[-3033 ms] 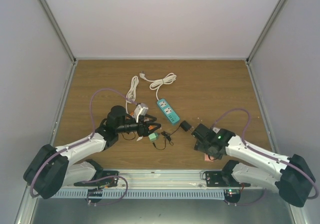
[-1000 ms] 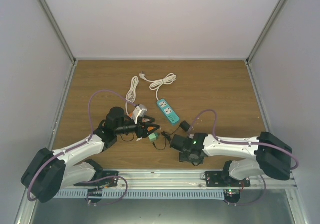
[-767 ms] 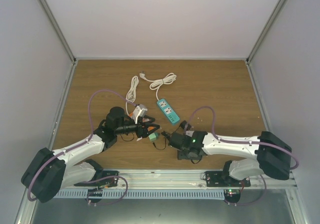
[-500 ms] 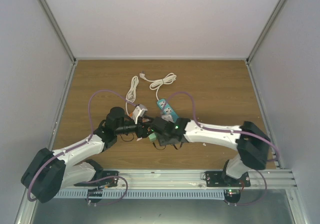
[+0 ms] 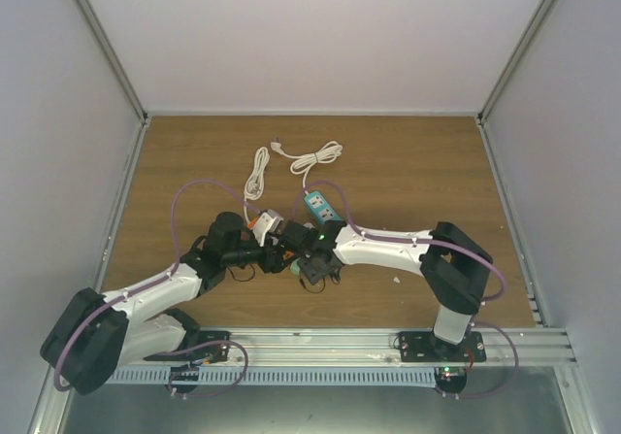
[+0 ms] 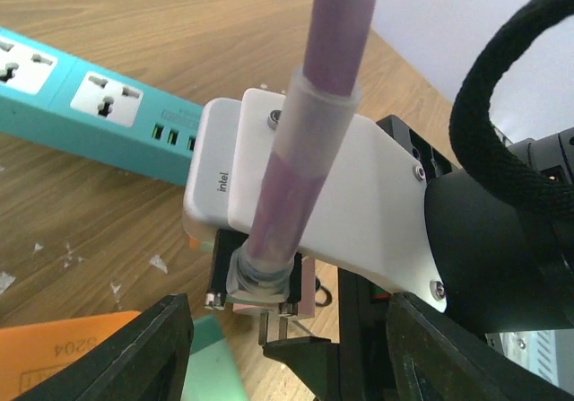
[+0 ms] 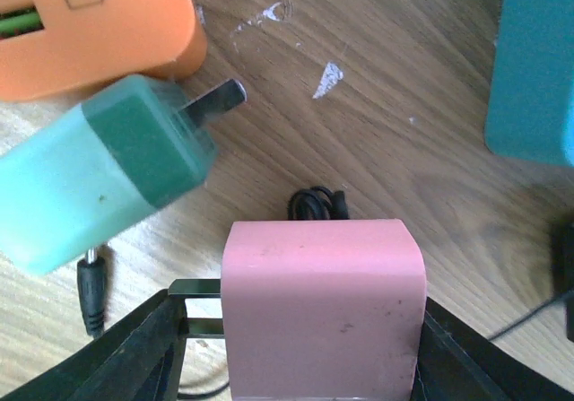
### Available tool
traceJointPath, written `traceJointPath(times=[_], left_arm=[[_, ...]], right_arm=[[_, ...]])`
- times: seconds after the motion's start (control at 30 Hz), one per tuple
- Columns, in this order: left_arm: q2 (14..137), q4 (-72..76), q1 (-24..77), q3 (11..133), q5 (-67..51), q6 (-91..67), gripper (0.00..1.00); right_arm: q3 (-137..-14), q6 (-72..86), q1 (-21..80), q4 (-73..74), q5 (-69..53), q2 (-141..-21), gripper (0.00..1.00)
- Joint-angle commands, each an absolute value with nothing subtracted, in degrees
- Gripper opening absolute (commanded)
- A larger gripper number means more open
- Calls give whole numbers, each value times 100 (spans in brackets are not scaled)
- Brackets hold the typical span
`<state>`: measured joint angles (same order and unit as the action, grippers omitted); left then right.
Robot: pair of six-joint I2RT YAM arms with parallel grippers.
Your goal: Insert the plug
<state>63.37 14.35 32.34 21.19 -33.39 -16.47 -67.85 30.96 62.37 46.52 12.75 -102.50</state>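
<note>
Right pincer (image 7: 300,329): closed on a pink block (image 7: 323,293), one finger at each side. A flat metal prong juts from the block's left face.

Left pincer (image 6: 285,325): fingers stand apart and nothing is seen held between them. It faces the right arm's wrist, so the white camera housing (image 6: 314,186) and purple cable (image 6: 314,105) fill most of its view.

Both arms meet near the middle of the tabletop (image 5: 417,172), the right arm stretched far across towards the left one.

Under the right pincer lie a green block (image 7: 99,177) with a prong pointing right and an orange block (image 7: 99,24), which touch or overlap. A thin black lead with a barrel tip (image 7: 90,284) lies near the pink block.

The teal power strip (image 6: 81,96) lies flat just beyond both pincers, sockets up. Its far end shows past the right wrist in the overhead view. A white cord (image 5: 315,157) is coiled behind it.

Plug: the white cord's plug can be made out in the overhead view. It lies at the cord's end, beyond the power strip.
</note>
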Motion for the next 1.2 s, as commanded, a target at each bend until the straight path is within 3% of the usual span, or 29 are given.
traceJointPath(times=[0.0, 0.07, 0.2, 0.27, 0.3, 0.5, 0.67, 1.07, 1.17], left_arm=[[6185, 2256, 3287, 2237, -3409, -1652, 62], [6158, 2251, 3279, 2229, -3411, -1661, 62], [6141, 2247, 3265, 2217, -3395, -1679, 62], [6141, 2253, 3257, 2203, -3372, -1687, 62], [6152, 2250, 3248, 2206, -3355, -1699, 62], [5852, 2510, 2562, 1892, -3390, -2141, 61], [5619, 2663, 2013, 1635, -3387, -2434, 61], [5602, 2763, 1700, 1512, -3459, -2540, 61], [5594, 2760, 1692, 1503, -3454, -2540, 61]], right_arm=[[-6815, 2797, 6293, 4876, 1224, -9881, 38], [-6662, 2903, 6193, 4879, 1235, -9738, 42], [-6264, 3109, 5917, 4664, 1208, -9435, 85], [-6182, 3147, 5894, 4558, 1258, -9287, 98], [-6179, 3173, 5896, 4502, 1273, -9218, 99], [-6188, 3198, 6144, 3753, 1178, -8741, 100], [-6569, 3612, 6516, 3516, 1401, -9177, 99], [-7225, 3443, 6821, 3587, 1531, -10344, 72], [-7201, 3324, 6820, 3566, 1649, -10328, 72]])
